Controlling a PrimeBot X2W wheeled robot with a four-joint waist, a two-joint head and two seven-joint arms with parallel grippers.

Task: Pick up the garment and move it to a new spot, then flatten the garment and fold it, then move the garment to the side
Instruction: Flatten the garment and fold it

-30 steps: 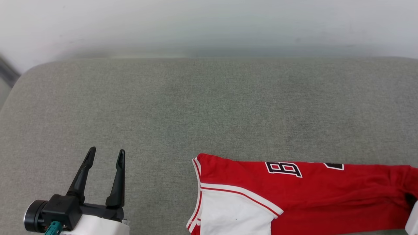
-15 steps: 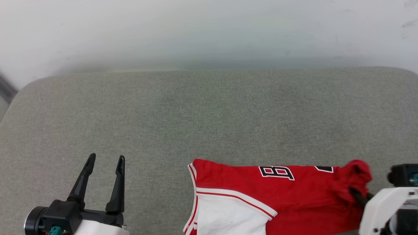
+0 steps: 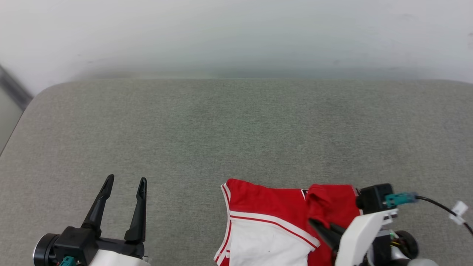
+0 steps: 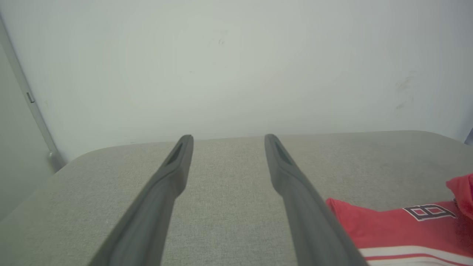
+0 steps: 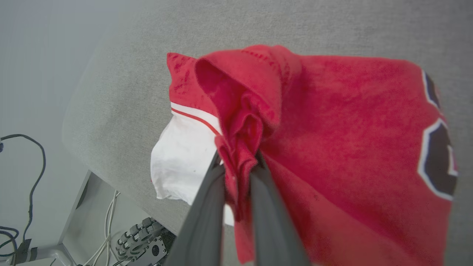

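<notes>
Grey upholstered surface [image 3: 236, 125] before a pale wall [image 3: 236, 33]. Head view: the garment [image 3: 266, 207] lies at the near edge, right of centre. The right gripper [image 3: 314, 222] is clamped on a bunched red fold raised over the chest, apparently to carry it across as a fold. The left gripper [image 3: 126, 179] stands parted and empty, well apart from the garment. Left wrist view: fingers [image 4: 166, 184] spread above the surface, garment [image 4: 399, 225] off to one side. Right wrist view: cloth pinched between closed fingers [image 5: 207, 214], the rest draping. The grip appears secure.

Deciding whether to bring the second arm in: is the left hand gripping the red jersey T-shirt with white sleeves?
No, the left hand is open over the grey fabric surface, apart from the red jersey T-shirt.
</notes>
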